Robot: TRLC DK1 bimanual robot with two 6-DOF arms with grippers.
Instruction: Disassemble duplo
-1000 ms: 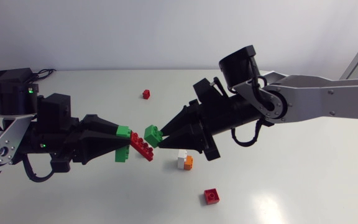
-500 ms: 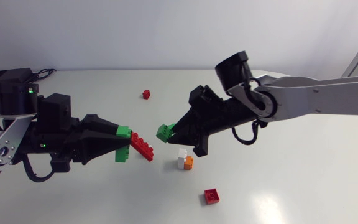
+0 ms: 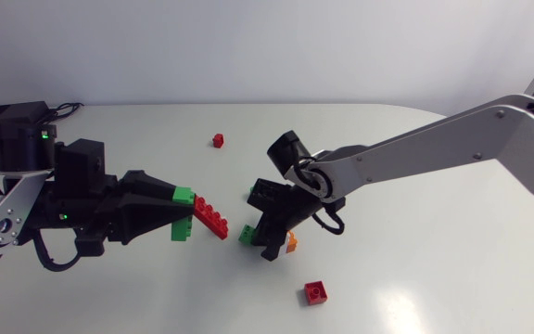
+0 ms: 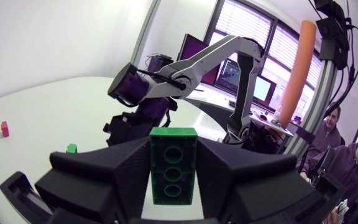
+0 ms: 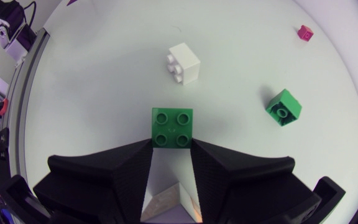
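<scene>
Left gripper [image 3: 185, 211]: closed on the brick stack [image 3: 209, 219] (green and red pieces), over the left half of the surface [image 3: 415, 269].
Right gripper [image 5: 172, 143]: fingers pinch a green square brick [image 5: 172, 128] from two sides, low over the surface, near the white brick [image 5: 184, 62].
Loose piece: red brick [image 3: 315, 291], lying apart.

You have a plain, pale grey-white table [image 3: 452, 269] filling most of the head view. Its far edge runs straight across and rounds off at the far right corner. At the table's far left corner, a thin black cable [image 3: 66, 109] lies looped on the surface. In the right wrist view you get the same pale top again, with a curved grey rim [image 5: 32, 87] along one side.
</scene>
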